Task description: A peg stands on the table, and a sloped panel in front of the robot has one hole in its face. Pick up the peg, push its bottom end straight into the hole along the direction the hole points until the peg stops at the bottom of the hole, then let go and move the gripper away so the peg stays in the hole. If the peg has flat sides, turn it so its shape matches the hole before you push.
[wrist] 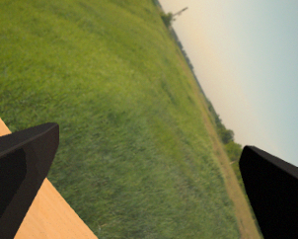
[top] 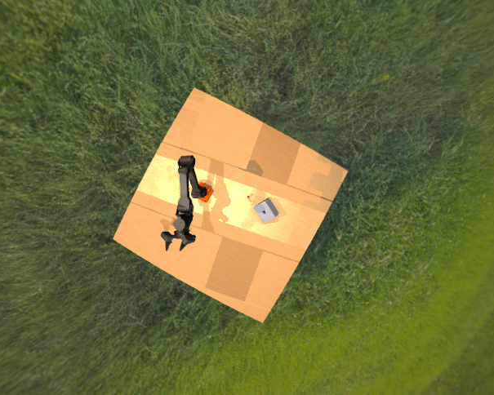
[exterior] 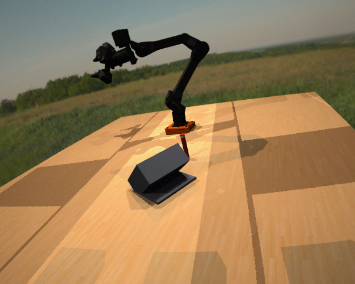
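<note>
Grass all around, with a wooden bench (top: 234, 272) in the middle. Going left to right in the top view: the jaws (top: 178, 242) hang wide open and empty (pointing off toward the bench edge), then one red peg (top: 248, 197) standing upright, well apart from them, then one sloped panel (top: 266, 210) just beside it. One arm only.

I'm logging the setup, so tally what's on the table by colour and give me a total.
Red: 1, the peg
Grey: 1, the panel
Orange: 1, the base plate
Black: 1, the arm, its end effector open and holding nothing
Total: 4
</note>
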`<state>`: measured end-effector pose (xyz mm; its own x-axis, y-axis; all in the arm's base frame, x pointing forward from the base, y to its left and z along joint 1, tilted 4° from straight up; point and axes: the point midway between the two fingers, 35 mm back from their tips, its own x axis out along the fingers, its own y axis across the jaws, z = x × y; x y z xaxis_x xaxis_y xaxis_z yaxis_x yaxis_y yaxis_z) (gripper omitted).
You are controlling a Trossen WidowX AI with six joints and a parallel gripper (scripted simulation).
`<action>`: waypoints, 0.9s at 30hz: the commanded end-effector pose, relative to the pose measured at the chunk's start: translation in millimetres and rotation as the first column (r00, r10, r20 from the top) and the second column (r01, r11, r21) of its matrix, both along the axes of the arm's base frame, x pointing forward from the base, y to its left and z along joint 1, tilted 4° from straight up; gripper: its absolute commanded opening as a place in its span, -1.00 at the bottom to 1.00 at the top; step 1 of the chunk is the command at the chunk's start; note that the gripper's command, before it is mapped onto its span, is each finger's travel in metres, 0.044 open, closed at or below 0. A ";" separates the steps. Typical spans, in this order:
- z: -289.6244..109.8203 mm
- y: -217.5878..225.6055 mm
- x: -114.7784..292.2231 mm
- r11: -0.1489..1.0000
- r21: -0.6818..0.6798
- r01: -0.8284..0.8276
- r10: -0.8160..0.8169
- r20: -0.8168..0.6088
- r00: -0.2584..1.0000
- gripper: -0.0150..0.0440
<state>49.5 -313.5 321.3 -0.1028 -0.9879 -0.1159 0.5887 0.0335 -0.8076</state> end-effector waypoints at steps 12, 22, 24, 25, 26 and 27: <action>-19.0 -0.8 44.2 0.980 0.122 -0.155 0.172 -0.151 0.973 1.00; -40.6 7.3 93.4 0.914 0.262 -0.311 0.384 -0.303 0.873 1.00; -44.8 9.8 103.6 0.894 0.292 -0.340 0.429 -0.334 0.839 1.00; -46.9 11.2 108.7 0.883 0.307 -0.355 0.451 -0.349 0.821 1.00; -49.1 12.7 113.8 0.872 0.322 -0.369 0.473 -0.364 0.802 1.00; -51.2 14.3 118.8 0.861 0.336 -0.382 0.495 -0.378 0.782 1.00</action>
<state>155.2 -302.5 273.7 0.2045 -0.9073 -0.3675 0.1200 0.3958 -0.9105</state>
